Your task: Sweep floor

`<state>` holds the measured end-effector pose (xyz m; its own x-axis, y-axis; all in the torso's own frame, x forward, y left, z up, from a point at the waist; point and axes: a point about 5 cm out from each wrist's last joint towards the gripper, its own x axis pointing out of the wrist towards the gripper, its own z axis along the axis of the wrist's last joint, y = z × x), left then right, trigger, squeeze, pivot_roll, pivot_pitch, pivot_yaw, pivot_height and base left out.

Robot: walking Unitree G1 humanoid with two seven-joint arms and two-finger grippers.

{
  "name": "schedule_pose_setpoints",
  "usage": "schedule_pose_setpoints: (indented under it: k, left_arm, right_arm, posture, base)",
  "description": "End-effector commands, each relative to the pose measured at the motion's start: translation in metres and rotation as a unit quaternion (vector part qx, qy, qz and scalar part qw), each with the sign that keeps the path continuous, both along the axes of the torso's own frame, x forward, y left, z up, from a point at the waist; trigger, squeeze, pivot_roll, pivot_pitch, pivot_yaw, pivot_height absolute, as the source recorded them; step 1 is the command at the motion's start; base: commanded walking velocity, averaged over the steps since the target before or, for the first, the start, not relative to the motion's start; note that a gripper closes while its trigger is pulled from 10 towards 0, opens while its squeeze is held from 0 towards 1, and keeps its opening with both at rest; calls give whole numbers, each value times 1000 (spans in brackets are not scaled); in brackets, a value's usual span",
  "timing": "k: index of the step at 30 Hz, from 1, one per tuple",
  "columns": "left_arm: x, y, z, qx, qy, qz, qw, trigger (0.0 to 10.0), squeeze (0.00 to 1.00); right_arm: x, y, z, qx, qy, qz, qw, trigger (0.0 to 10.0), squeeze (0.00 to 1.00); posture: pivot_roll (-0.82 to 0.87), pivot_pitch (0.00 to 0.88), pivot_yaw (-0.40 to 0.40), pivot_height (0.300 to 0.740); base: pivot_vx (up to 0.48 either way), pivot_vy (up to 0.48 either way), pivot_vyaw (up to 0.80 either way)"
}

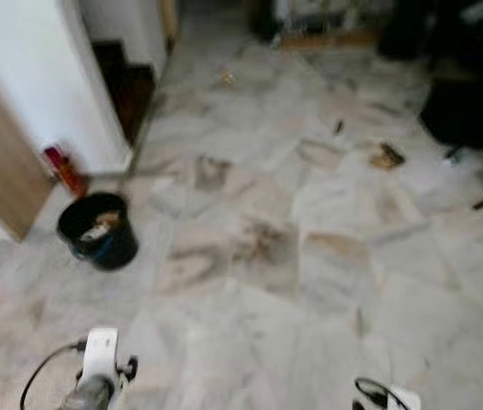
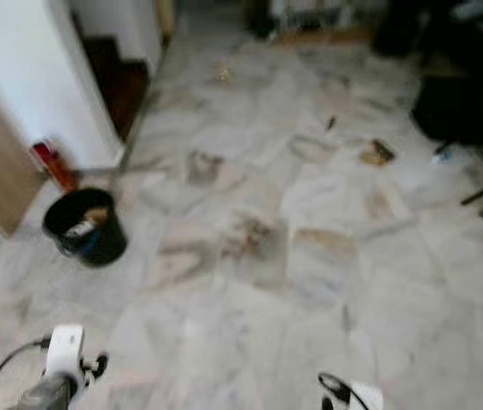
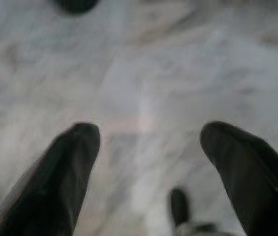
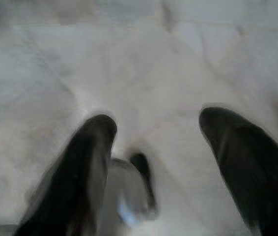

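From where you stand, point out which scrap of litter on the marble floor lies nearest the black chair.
The brown crumpled scrap, just left of the black chair. The small dark scrap and the far yellowish scrap lie farther left.

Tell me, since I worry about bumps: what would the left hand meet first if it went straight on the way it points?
Probably the marble floor. The left hand is open and empty, and only bare tile lies between its fingers. The black bin sits further off, though blur makes depth uncertain.

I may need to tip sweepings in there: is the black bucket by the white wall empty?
Not empty. The black bucket stands upright on the floor with pale and brownish scraps inside; blur hides what they are.
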<state>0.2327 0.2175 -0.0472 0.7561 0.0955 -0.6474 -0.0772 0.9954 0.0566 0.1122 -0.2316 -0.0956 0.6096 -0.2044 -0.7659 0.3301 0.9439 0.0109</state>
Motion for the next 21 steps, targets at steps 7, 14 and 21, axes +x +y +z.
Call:
schedule_pose_setpoints:
  k: [7, 14, 21]
  left_arm:
    - [-16, 21, -6, 19, 26, 15, 999, 10000, 0]
    - [-17, 20, -7, 18, 28, 15, 999, 10000, 0]
    - [-16, 17, -6, 16, 26, 14, 999, 10000, 0]
  right_arm:
    - [10, 10, 1, 10, -14, 15, 1000, 10000, 0]
    - [11, 10, 1, 10, -12, 16, 1000, 10000, 0]
    - [16, 11, 3, 11, -19, 22, 1000, 10000, 0]
  posture:
    - [-11, 127, 42, 740]
    - [-4, 124, 39, 740]
    - [-7, 104, 31, 740]
  base:
    - [360, 0, 0]
    - [361, 0, 0]
    - [362, 0, 0]
